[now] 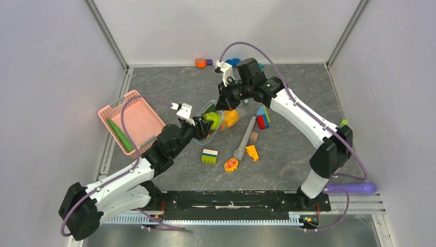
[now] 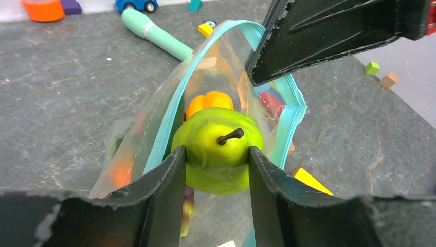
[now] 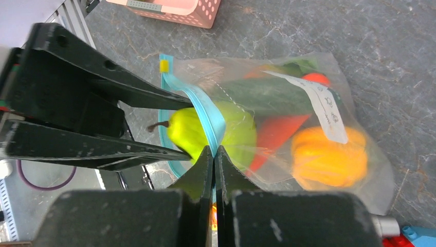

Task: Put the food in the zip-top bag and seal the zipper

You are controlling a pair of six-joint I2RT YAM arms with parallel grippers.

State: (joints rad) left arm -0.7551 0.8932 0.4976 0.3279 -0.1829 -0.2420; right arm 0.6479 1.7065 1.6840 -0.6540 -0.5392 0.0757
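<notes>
The clear zip-top bag point(image 3: 308, 77) lies in the middle of the table, its mouth held open. My right gripper point(image 3: 214, 149) is shut on the upper lip of the teal zipper point(image 3: 208, 116) and lifts it. My left gripper point(image 2: 216, 151) is shut on a green pear-like food piece point(image 2: 218, 149) with a brown stem, right at the bag's mouth, half past the zipper point(image 2: 169, 128). Inside the bag lie an orange piece point(image 3: 329, 157), a red piece point(image 3: 277, 136) and a dark green one. In the top view the food point(image 1: 211, 121) sits between both grippers.
A pink basket point(image 1: 134, 121) holding a green stick stands at the left. Near the bag lie a pen-like stick point(image 1: 246, 138), building blocks point(image 1: 209, 156) point(image 1: 263, 118), a yellow wedge point(image 1: 252, 152) and a flat orange-red oval toy point(image 1: 231, 164). More toys point(image 1: 203, 63) sit along the back wall.
</notes>
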